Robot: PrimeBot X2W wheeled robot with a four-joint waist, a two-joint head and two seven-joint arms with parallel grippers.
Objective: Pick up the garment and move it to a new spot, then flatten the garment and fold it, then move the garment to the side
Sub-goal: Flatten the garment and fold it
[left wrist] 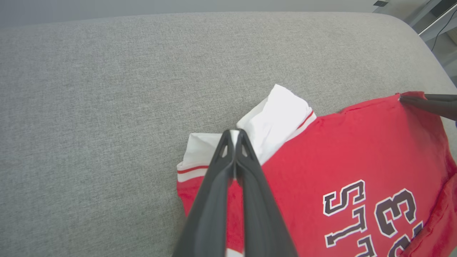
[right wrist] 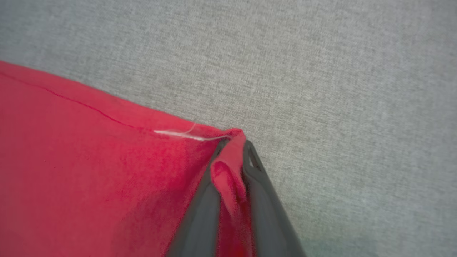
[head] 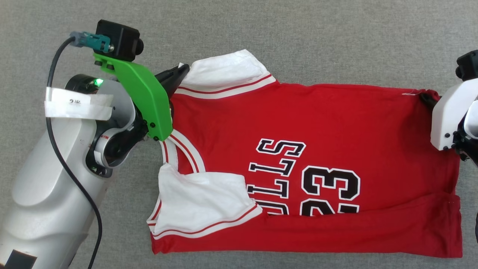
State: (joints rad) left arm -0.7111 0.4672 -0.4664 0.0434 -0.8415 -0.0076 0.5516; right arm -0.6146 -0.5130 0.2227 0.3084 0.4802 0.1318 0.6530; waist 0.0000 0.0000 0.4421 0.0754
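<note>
The garment, a red jersey with white sleeves and black "23" lettering, lies spread sideways on the grey cushion, its near long edge folded over the body. At the far white sleeve, my left gripper is shut, and in the left wrist view white cloth is pinched between its tips. My right gripper is at the far hem corner. In the right wrist view its dark fingers are shut on a fold of red cloth. The near white sleeve lies folded over the chest.
Around the garment there is bare grey upholstery on the far side and to the left. In the left wrist view the cushion's rounded far edge shows, with furniture legs beyond its corner. My left forearm covers the near left.
</note>
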